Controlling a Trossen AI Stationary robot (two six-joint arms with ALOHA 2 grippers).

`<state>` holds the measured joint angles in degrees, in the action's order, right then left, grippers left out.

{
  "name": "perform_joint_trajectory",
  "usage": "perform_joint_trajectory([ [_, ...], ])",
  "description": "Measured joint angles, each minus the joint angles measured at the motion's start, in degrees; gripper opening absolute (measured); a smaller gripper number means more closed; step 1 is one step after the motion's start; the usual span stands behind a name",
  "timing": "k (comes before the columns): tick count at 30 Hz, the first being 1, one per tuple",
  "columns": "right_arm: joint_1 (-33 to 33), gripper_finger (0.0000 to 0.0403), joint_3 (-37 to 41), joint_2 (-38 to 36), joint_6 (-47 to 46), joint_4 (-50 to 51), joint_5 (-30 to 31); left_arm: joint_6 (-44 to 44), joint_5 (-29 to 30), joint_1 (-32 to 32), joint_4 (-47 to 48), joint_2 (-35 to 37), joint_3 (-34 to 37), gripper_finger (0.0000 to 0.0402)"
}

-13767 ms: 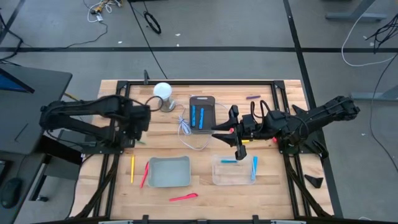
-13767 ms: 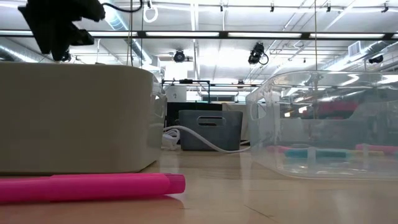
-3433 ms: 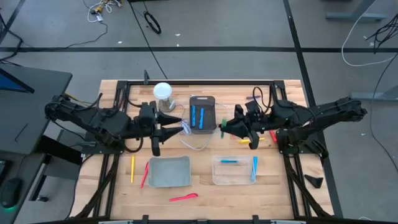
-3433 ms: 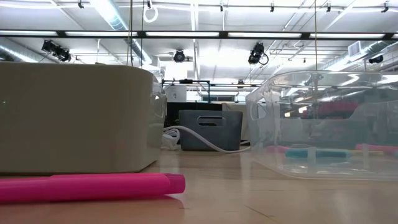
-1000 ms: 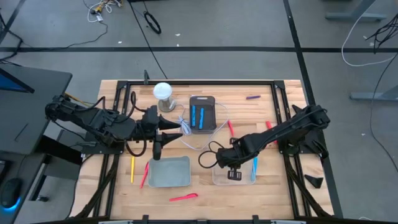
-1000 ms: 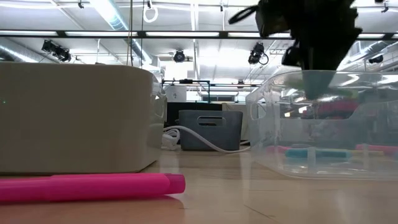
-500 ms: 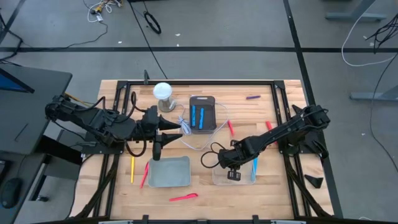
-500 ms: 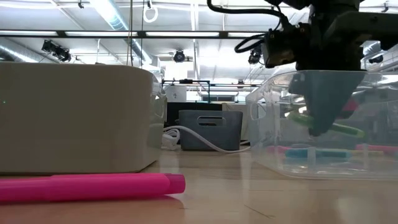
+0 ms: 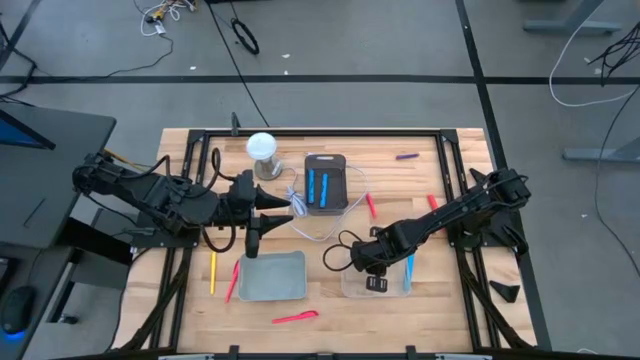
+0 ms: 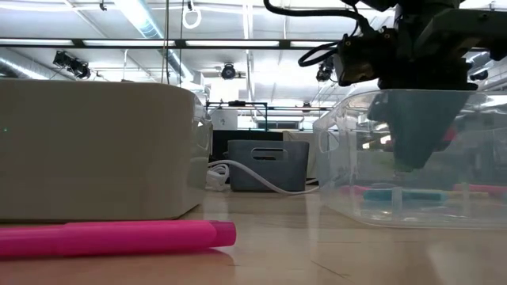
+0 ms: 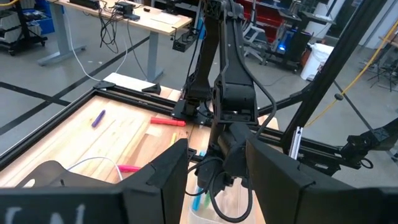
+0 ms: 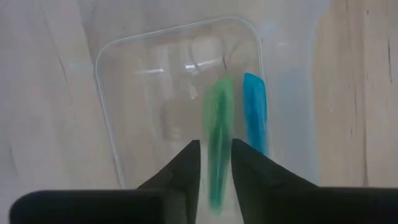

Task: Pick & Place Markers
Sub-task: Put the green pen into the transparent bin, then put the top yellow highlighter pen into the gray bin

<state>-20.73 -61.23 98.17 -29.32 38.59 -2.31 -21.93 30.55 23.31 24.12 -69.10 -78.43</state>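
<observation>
My right gripper (image 12: 216, 146) points down inside the clear bin (image 9: 352, 280), open. A green marker (image 12: 219, 118) shows blurred below its fingertips, beside a blue marker (image 12: 255, 112) on the bin's floor. I cannot tell whether the green one has landed. Loose markers lie flat on the table: yellow (image 9: 213, 270), red (image 9: 233, 280), pink (image 9: 295, 317), red (image 9: 371, 205) and purple (image 9: 406, 156). My left gripper (image 9: 285, 207) hangs open above the white cable (image 9: 310, 222), holding nothing.
A grey-green tray (image 9: 272, 275) stands left of the clear bin. A dark bin (image 9: 325, 183) with two blue markers sits at the far middle, a white round object (image 9: 262, 147) beside it. Another red marker (image 9: 433, 203) lies under my right arm.
My right gripper has gone down into the clear bin carrying the green marker, then opened. The marker has left the fingers and dropped toward the bin's floor.
</observation>
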Motion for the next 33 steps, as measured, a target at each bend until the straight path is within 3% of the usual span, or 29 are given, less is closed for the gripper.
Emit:
perform_joint_trajectory([
  [17,0.0,0.0191,0.0,0.0,1.3,0.0,0.3,0.0,-1.1,0.0,0.2,0.0,0.0,0.0169],
  [33,0.0,0.0185,0.0,-3.7,-3.3,3.4,-5.3,0.0,-1.1,0.0,0.2,0.0,0.0,0.0169],
])
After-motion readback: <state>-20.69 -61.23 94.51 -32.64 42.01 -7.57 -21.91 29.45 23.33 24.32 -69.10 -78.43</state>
